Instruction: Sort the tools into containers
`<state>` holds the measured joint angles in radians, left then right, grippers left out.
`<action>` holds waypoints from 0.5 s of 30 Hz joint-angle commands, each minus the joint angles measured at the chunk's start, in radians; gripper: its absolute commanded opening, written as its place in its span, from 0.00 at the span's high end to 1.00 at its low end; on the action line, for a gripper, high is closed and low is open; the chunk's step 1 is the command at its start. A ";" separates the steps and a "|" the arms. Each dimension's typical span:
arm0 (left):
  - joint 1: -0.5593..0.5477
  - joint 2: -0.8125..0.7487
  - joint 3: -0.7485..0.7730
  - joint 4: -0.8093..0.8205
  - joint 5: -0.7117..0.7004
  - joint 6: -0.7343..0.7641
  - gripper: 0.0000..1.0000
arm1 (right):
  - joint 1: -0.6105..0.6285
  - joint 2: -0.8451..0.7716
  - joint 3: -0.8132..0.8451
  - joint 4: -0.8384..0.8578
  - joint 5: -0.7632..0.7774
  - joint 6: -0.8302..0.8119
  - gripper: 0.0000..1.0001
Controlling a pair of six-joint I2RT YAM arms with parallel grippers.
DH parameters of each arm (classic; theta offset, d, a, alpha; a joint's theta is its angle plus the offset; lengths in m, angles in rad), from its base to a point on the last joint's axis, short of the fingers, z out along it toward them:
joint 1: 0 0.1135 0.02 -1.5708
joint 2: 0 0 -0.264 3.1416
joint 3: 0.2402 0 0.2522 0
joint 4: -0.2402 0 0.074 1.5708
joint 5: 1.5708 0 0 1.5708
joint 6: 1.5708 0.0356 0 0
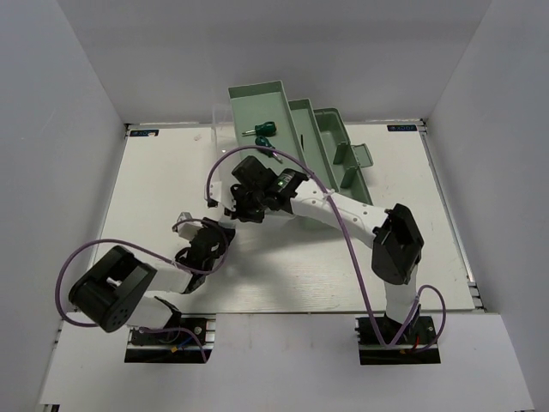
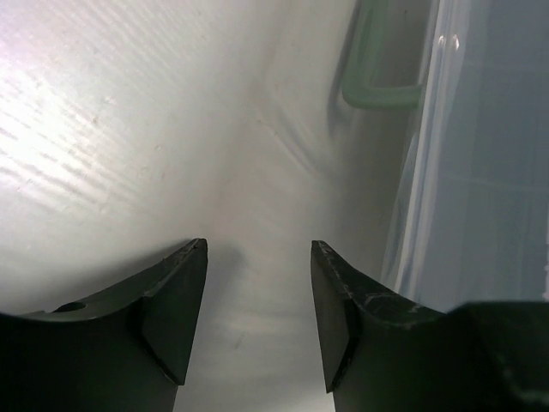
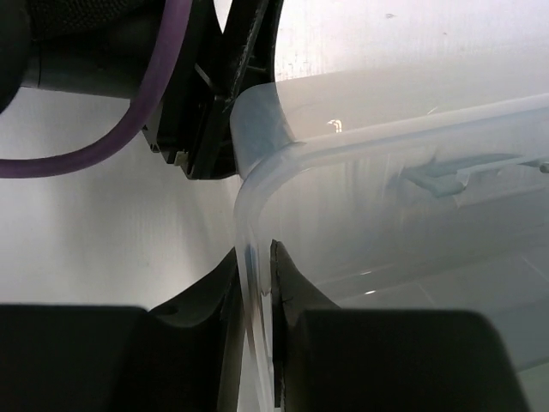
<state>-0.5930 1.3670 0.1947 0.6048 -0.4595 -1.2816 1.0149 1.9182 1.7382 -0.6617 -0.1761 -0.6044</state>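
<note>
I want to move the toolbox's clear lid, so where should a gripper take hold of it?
Take the clear lid by its thin rim beside the rounded corner, coming from outside with a finger on each side. The broad flat panel offers nothing to pinch; the right gripper is clamped on that rim.

The right gripper (image 3: 255, 256) pinches the rounded rim of the translucent lid (image 3: 386, 215) between its nearly closed black fingers, with a black robot part (image 3: 202, 112) and purple cable (image 3: 165, 60) just beyond, over the white table (image 3: 103, 240).

The blue corner stickers (image 1: 143, 132) are too small to read.
</note>
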 commanded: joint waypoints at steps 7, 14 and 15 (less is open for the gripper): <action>0.073 0.168 0.075 0.199 0.126 0.079 0.36 | 0.011 -0.151 -0.014 0.037 -0.100 0.025 0.13; 0.093 0.178 0.075 0.213 0.145 0.079 0.36 | 0.014 -0.247 -0.019 -0.070 -0.134 0.012 0.23; 0.102 0.178 0.075 0.213 0.154 0.079 0.36 | 0.014 -0.257 -0.026 -0.078 -0.161 -0.010 0.31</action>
<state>-0.5045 1.5406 0.2497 0.8043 -0.3428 -1.2221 1.0218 1.7382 1.7061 -0.6922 -0.2581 -0.5938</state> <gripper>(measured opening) 0.633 0.735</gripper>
